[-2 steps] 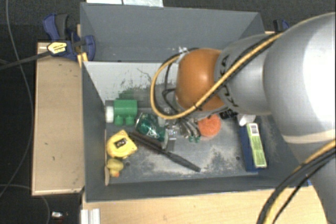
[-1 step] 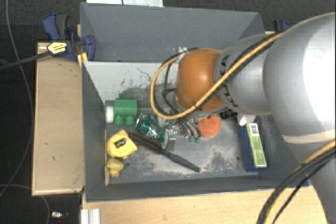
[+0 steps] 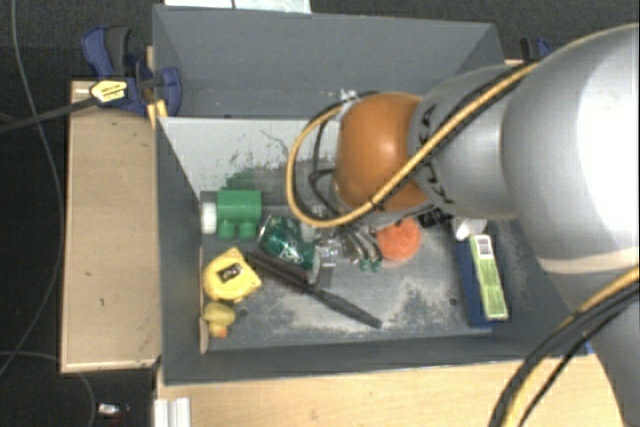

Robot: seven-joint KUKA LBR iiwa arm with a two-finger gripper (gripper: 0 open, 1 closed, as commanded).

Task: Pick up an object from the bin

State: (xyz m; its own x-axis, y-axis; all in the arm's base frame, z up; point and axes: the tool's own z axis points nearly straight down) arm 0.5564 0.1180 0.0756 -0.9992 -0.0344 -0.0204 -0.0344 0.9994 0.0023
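Low in the grey metal bin point(image 3: 300, 65), hand point(image 3: 343, 248) between crumpled dark-green wrapper point(image 3: 285, 243) and fuzzy orange ball point(image 3: 400, 240).
Whether the hand is spread or pressed together cannot be told; centre it on one item, clear of the thin black rod point(image 3: 320, 290).

Scuffed matt grey metal bin point(image 3: 300, 65) holds a glossy yellow plastic tape measure point(image 3: 231, 277)

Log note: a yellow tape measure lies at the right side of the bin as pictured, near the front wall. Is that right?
Wrong side. The camera view shows the yellow tape measure lying at the left side of the bin as pictured, near the front wall.
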